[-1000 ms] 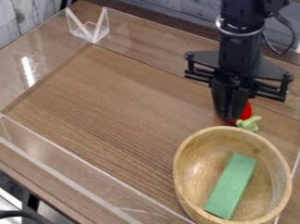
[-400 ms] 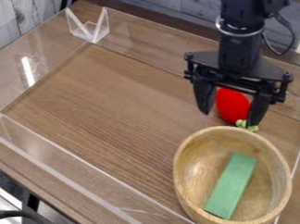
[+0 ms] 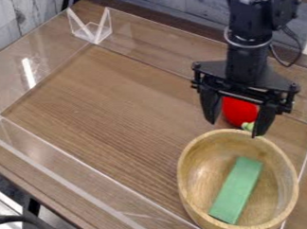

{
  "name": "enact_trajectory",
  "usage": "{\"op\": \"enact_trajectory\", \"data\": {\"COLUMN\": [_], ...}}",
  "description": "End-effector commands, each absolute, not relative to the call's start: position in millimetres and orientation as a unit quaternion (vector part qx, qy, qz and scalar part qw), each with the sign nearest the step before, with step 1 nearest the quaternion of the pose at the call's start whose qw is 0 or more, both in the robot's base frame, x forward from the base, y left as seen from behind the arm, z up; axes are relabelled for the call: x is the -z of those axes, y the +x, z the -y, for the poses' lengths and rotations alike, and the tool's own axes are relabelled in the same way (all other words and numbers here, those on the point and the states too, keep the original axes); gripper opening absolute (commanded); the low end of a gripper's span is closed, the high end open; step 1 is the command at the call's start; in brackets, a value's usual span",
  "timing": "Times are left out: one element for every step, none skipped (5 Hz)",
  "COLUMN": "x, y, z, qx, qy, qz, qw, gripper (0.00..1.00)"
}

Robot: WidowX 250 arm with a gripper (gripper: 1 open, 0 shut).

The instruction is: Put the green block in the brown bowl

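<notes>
1. The green block [image 3: 238, 191] lies flat inside the brown bowl [image 3: 196, 156] at the lower right of the frame.
2. The gripper [image 3: 236, 124], right of centre, points down with jaws spread wide, straddling a red strawberry toy [image 3: 240, 108] just above the bowl's rim.

Green block [image 3: 238, 191] lies inside brown bowl [image 3: 194, 176].

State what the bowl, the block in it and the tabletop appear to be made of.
Brown bowl: light wood, matte; grain lines show on its thick rim. Green block: uniform matte green, painted wood or plastic, unclear which. Table: wood-grain surface, possibly laminate, with faint sheen.
</notes>
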State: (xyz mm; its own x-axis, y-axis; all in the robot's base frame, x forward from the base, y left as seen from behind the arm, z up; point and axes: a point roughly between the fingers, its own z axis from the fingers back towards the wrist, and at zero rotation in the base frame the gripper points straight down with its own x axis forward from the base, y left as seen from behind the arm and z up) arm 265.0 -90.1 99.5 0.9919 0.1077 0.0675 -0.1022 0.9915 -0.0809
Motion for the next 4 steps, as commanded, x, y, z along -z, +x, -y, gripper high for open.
{"op": "enact_trajectory", "data": {"x": [-97.9, -87.5, -75.5, -62.3], "y": [261.3, 249.7, 239.2, 235.0], "z": [95.1, 102.7, 111.3, 116.2], "qx": [-0.043, -0.03, -0.022, -0.017], "qy": [-0.044, -0.048, -0.052, -0.054], "qz": [0.037, 0.028, 0.023, 0.015], "qw": [0.997, 0.998, 0.998, 0.998], "gripper": [1.0, 1.0, 1.0, 1.0]}}
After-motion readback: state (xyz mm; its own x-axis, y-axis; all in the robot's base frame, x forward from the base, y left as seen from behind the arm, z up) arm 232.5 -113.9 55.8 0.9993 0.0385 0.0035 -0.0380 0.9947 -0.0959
